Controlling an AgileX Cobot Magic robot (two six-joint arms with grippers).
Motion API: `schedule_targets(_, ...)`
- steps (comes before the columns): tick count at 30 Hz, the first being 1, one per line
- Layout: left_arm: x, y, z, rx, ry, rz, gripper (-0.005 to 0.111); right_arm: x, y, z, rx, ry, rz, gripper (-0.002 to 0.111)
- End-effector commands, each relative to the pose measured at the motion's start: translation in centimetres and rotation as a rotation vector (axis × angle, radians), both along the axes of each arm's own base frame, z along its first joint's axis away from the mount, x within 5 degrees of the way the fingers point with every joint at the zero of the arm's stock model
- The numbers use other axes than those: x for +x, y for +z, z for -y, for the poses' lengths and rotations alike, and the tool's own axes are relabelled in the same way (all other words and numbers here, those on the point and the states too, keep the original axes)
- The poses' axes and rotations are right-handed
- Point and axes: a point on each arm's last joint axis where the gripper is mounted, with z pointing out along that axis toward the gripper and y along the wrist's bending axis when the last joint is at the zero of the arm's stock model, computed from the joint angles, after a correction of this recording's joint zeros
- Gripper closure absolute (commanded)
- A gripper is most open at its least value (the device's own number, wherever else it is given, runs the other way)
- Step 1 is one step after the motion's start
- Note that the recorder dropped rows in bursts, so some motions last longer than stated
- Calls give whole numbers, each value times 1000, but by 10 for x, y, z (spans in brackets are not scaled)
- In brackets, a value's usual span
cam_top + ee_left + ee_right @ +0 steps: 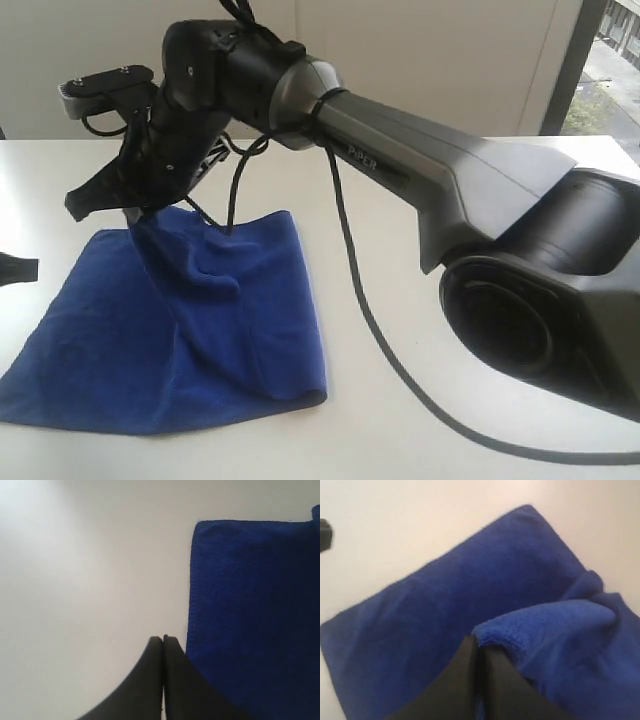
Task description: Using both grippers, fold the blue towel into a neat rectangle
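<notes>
towel corner pinched in right fingers; left fingers beside edge.

The right arm bears the pale lettering "PIPER" on its side.

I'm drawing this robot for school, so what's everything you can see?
table: one, white, under everything.
blue towel: one, deep blue, on the table, one corner lifted.
window: one, dark-framed, far upper right.
cable: one, black, hanging from the right arm.
right arm: one, black and grey, reaching over the towel.
right gripper: one, black, shut on the towel's lifted corner.
left gripper: one, black, shut, empty, beside the towel's edge.
</notes>
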Motion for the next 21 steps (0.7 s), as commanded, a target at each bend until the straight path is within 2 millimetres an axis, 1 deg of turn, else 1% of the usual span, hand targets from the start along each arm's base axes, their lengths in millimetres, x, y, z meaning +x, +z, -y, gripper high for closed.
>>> schedule_targets(1, -3, -1, -4, 20, 29, -5, 107, 1, 15, 15, -97, -46, 1, 108)
schedule_targets(5, -3, -1, -4, 23, 29, -6, 107, -2, 33, 15, -67, -40, 29, 108)
schedule_targets(10, -3, -1, -4, 25, 31, -6, 107, -10, 66, 22, -46, -28, 82, 108)
schedule_targets(13, -4, -1, -3, 17, 21, -6, 107, -14, 80, 26, -41, -29, 111, 108)
schedule_targets(15, -4, -3, 2, -20, -23, -7, 107, -14, 83, 29, -63, -34, 120, 108)
schedule_targets(16, -4, -5, 7, -54, -63, -8, 107, -14, 82, 30, -80, -37, 120, 108)
schedule_targets(17, -2, -8, 16, -98, -150, -15, 107, -14, 80, 30, -92, -39, 121, 108)
schedule_targets(18, 0, -10, 18, -104, -174, -20, 107, -14, 80, 30, -91, -38, 118, 108)
schedule_targets(19, 3, -20, 16, -97, -147, -61, 107, -14, 79, 30, -89, -37, 114, 108)
schedule_targets(21, 8, -31, 15, -81, -144, -105, 107, -14, 79, 29, -79, -33, 107, 108)
